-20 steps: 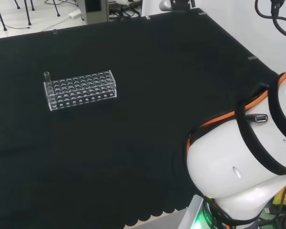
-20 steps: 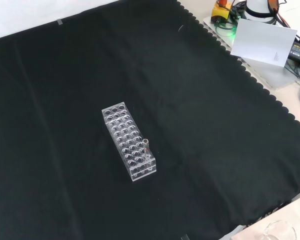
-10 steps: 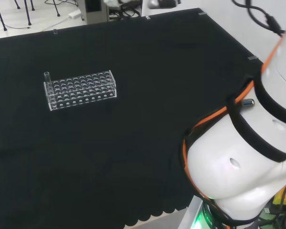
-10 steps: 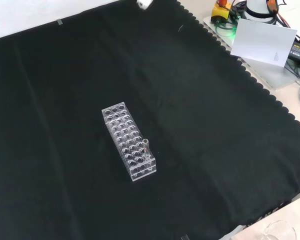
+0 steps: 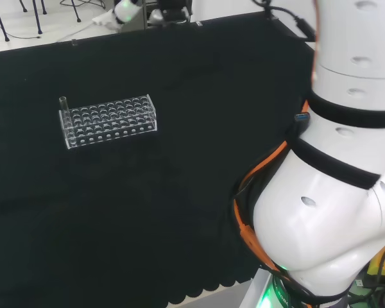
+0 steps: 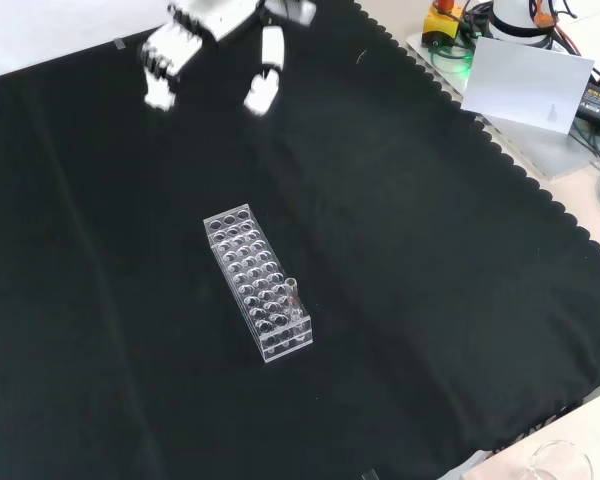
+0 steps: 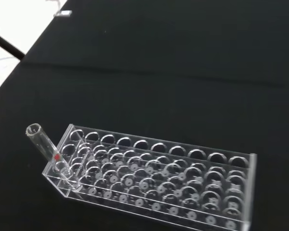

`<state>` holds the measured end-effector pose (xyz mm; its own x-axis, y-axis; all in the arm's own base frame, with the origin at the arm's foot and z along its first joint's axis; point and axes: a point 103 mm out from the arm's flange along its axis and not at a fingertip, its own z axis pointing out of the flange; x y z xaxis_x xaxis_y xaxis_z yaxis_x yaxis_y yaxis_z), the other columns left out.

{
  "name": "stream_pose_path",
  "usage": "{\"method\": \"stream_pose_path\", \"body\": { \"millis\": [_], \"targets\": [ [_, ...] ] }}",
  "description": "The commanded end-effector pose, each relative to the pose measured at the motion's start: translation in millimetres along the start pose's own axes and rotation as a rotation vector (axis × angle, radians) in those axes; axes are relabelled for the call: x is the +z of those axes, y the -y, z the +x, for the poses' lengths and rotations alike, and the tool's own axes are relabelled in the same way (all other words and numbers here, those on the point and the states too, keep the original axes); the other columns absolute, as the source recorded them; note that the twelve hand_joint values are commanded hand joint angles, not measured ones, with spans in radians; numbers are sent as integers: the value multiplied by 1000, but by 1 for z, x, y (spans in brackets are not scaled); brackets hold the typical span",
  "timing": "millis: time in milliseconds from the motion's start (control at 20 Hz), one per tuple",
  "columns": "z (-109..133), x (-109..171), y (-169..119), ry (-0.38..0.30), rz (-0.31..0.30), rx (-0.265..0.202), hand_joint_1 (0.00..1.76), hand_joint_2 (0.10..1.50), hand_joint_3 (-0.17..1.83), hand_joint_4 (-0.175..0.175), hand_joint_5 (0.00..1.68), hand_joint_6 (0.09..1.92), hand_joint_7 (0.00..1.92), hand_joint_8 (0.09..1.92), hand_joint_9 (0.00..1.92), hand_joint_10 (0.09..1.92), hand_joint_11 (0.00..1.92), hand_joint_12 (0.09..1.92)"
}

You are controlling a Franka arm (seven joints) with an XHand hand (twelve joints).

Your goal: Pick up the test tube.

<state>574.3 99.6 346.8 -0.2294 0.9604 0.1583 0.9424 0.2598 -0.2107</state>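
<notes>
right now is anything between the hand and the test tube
Nothing visible. In the front view only bare black cloth lies between the open hand and the rack; the test tube stands in the rack's far-end corner hole.

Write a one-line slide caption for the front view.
Open robot hand hovers above the black cloth, well short of a clear rack holding one test tube at its near corner.

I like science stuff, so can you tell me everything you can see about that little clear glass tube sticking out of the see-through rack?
The small clear glass test tube is a thin open-topped cylinder with a tiny red mark on its side. It looks empty. It stands leaning in a corner hole at one end of the clear plastic rack, poking above the top. All the other holes look empty. Only the rack touches it; the white hand hangs open, well away from it.
</notes>
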Motion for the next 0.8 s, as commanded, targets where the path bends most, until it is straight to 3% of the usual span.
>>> {"method": "stream_pose_path", "body": {
  "millis": [50, 800],
  "targets": [
    [40, 37, -36, -12, 90, -34, 696, 767, 419, -67, 227, 87, 61, 847, 64, 961, 0, 1323],
    [65, 103, -65, -59, 226, -79, 742, 760, 433, -73, 266, 87, 107, 847, 80, 961, 0, 1326]
  ]
}}
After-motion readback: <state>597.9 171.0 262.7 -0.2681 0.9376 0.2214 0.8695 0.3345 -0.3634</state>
